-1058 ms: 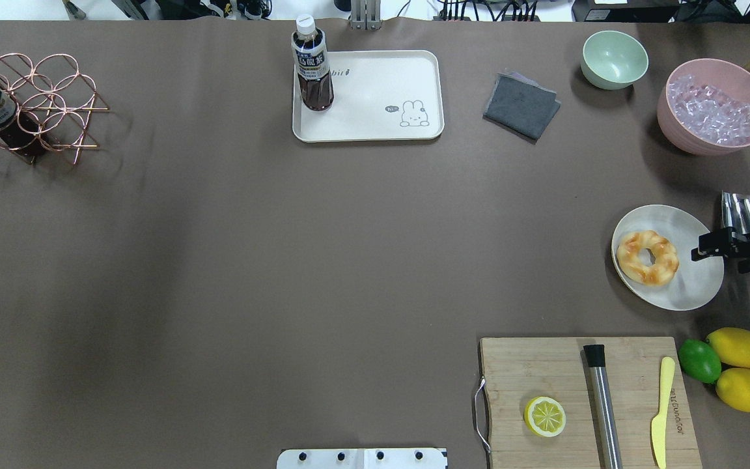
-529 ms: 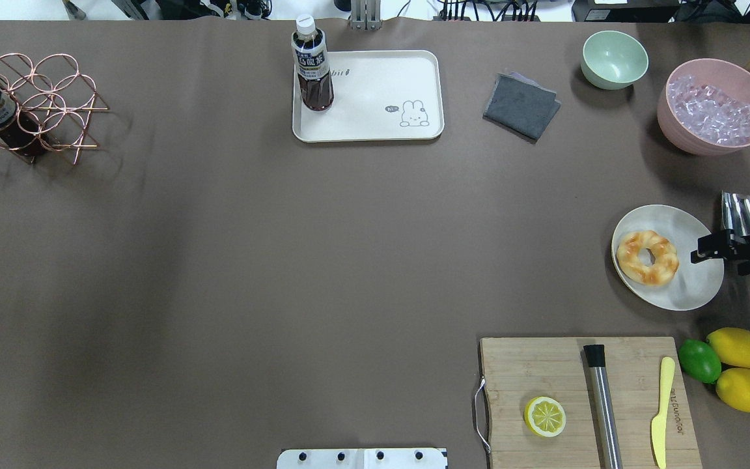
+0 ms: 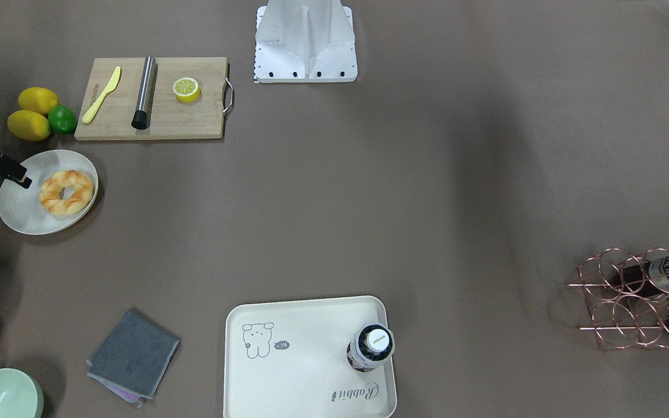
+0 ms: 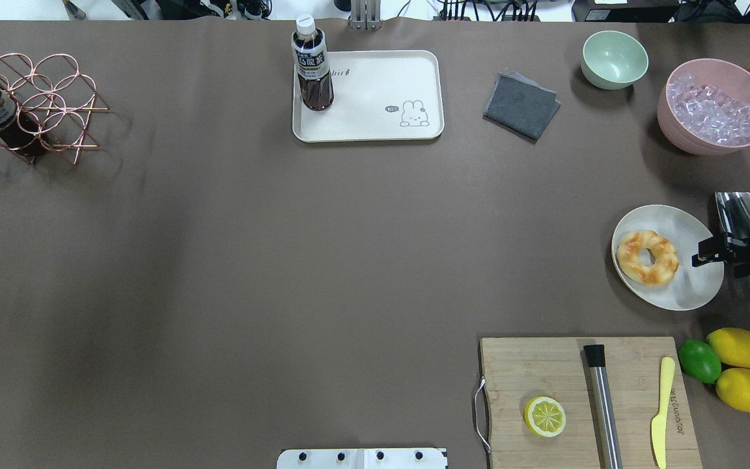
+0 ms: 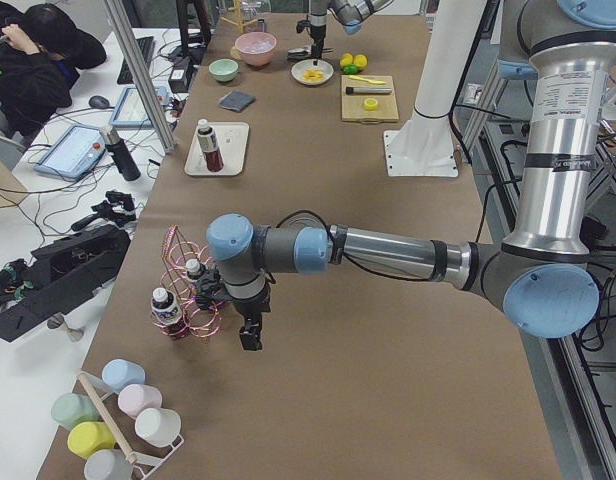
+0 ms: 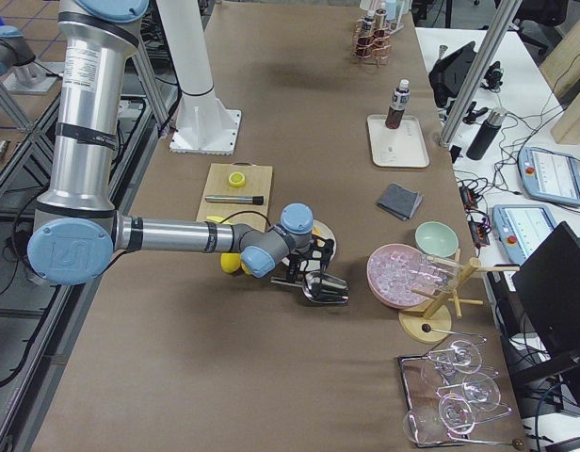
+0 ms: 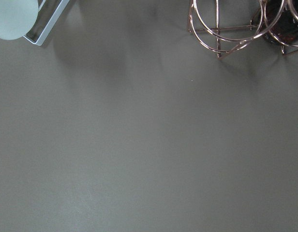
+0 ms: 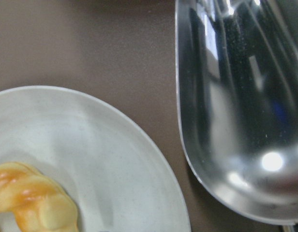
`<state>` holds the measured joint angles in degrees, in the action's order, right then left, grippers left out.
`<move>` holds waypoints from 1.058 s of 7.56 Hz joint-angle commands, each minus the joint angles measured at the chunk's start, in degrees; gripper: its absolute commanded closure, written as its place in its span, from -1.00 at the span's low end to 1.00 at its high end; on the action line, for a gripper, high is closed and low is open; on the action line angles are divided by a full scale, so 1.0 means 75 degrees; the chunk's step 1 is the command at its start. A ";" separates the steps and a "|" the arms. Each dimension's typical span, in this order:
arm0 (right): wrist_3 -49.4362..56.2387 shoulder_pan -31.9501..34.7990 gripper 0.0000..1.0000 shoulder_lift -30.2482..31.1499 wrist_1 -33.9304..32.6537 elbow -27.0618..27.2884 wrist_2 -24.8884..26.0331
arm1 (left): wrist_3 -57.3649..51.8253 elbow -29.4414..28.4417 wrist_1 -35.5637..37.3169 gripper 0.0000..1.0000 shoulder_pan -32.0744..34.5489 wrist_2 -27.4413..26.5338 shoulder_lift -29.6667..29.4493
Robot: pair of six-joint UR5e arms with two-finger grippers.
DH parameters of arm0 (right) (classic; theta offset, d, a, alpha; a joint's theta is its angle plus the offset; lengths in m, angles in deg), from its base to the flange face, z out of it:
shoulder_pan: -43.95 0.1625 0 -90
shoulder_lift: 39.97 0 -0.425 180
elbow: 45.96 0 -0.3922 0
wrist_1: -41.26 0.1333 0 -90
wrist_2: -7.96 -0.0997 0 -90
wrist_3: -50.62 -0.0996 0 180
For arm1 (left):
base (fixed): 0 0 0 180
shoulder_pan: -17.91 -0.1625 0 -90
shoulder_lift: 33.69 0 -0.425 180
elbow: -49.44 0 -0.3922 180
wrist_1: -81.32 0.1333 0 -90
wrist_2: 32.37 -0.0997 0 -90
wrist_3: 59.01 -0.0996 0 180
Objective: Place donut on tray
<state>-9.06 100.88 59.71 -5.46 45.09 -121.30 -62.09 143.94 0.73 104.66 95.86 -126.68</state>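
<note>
Closest to the robot's base, on its right, one wooden board (image 4: pixel 525 371) lies on the brown bench (image 4: pixel 284 260). It carries three things: one half lemon (image 4: pixel 545 416), one steel rod (image 4: pixel 603 404) with a black end, and one yellow plastic knife (image 4: pixel 661 410). Just beside the board's right end sit two whole lemons (image 4: pixel 737 347) and one lime (image 4: pixel 699 361), touching in a cluster.

Farther out, one round pale plate (image 4: pixel 694 280) holds the one donut (image 4: pixel 647 257), which lies on the plate's left half. The right gripper (image 4: pixel 700 254) hangs over the plate's right rim, apart from the donut; I cannot tell whether its jaws are apart or together. One shiny metal scoop (image 4: pixel 736 208) lies just beside the plate on its right.

Beyond these come one pink bowl (image 4: pixel 668 124) full of ice cubes (image 4: pixel 713 111), one green bowl (image 4: pixel 614 58) and one folded grey cloth (image 4: pixel 521 106).

Near the middle of the far edge sits the one cream tray (image 4: pixel 375 98), well apart from the donut, with one bottle (image 4: pixel 313 71) upright by its left edge.

At the far left, one copper wire rack (image 4: pixel 43 104) holds two bottles (image 5: pixel 166 310). The left gripper (image 5: pixel 250 340) hangs over the bench just beside the rack and shows only in the left side view, so I cannot tell how its jaws stand.
</note>
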 commanded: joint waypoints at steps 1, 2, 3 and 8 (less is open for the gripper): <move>0.0000 -0.0010 0.33 -0.0014 0.0018 -0.0070 0.0007 | 0.0000 -0.0002 0.0000 -0.96 0.0000 0.0000 0.0000; 0.0000 -0.0010 0.79 -0.0014 0.0018 -0.0070 -0.0004 | 0.0000 -0.0002 0.0000 -0.96 0.0000 0.0000 0.0012; 0.0000 -0.0010 1.00 -0.0014 0.0029 -0.0070 -0.0016 | 0.0000 -0.0002 0.0000 -0.96 0.0000 0.0000 0.0000; 0.0000 0.0409 1.00 -0.0049 0.0053 0.0410 -0.1042 | 0.0000 -0.0014 0.0000 -0.96 0.0000 0.0000 -0.0023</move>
<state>-8.96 101.39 59.65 -5.02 46.60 -123.83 -62.09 143.88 0.73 104.66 95.86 -126.80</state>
